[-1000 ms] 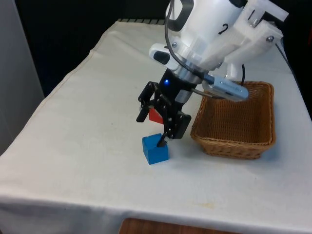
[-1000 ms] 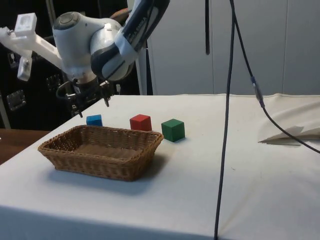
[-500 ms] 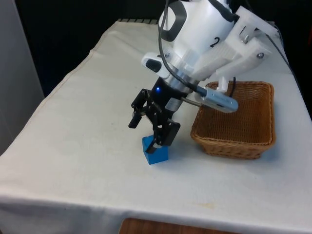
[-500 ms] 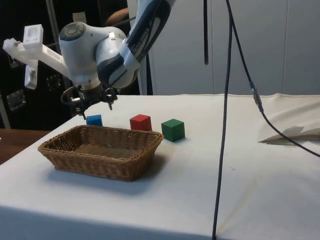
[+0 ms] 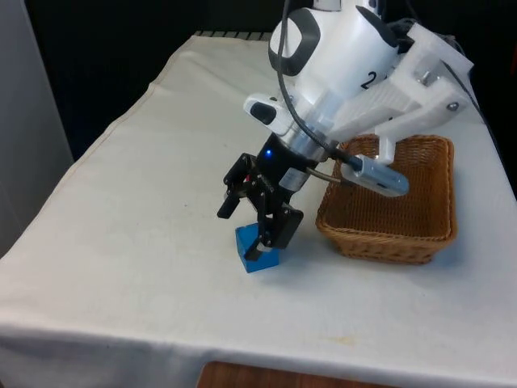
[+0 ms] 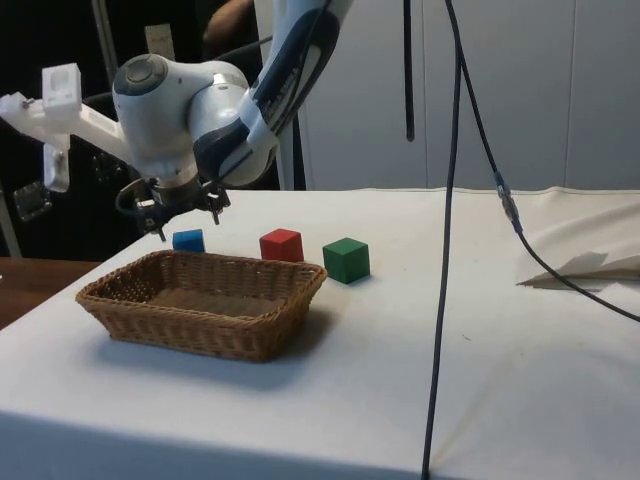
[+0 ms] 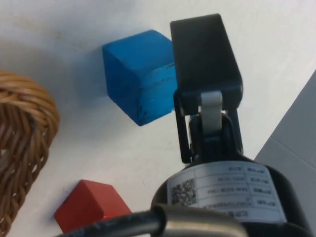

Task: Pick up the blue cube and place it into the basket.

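The gripper (image 5: 252,217) has sunk lower over the blue cube (image 5: 257,250) beside the basket (image 5: 393,202), fingers spread and empty. They should straddle the cube squarely before squeezing.

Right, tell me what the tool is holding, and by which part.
Nothing held. The tool is open over the blue cube, which sits on the cloth.

White arm reached down from upper right of the front view, bent at the wrist, forearm angled toward the front view's left. Black end effector (image 5: 250,229) tilted, fingers pointing down and toward the front view's left, set apart w/ a clear gap. One fingertip (image 5: 264,242) sat low; the other finger (image 5: 229,204) higher. In side view, end effector (image 6: 186,212) hung below the wrist, fingers spread.
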You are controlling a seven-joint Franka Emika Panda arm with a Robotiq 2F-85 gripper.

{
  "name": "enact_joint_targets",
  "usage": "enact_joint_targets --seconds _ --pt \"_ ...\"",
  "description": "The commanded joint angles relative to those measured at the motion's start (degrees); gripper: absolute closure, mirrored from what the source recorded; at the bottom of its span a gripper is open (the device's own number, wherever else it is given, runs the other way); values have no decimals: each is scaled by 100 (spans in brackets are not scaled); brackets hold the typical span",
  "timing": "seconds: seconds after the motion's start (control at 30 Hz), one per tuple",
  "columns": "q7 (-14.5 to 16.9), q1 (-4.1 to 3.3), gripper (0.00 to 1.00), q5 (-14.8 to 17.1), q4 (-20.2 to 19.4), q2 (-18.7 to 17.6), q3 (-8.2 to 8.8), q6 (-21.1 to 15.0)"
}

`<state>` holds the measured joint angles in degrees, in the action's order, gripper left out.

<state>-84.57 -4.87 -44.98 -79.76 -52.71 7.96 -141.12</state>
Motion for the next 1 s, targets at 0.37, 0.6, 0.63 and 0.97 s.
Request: enact_joint_targets --seconds 0.37,0.6,0.63,0.97 --pt "-544 -120 0 -23 52 -63 34 143" --pt "-808 -120 0 6 120 -166 11 183" --pt "-842 -120 0 6 138 -178 11 189" --pt "-1163 -143 0 -17 298 -286 29 166"
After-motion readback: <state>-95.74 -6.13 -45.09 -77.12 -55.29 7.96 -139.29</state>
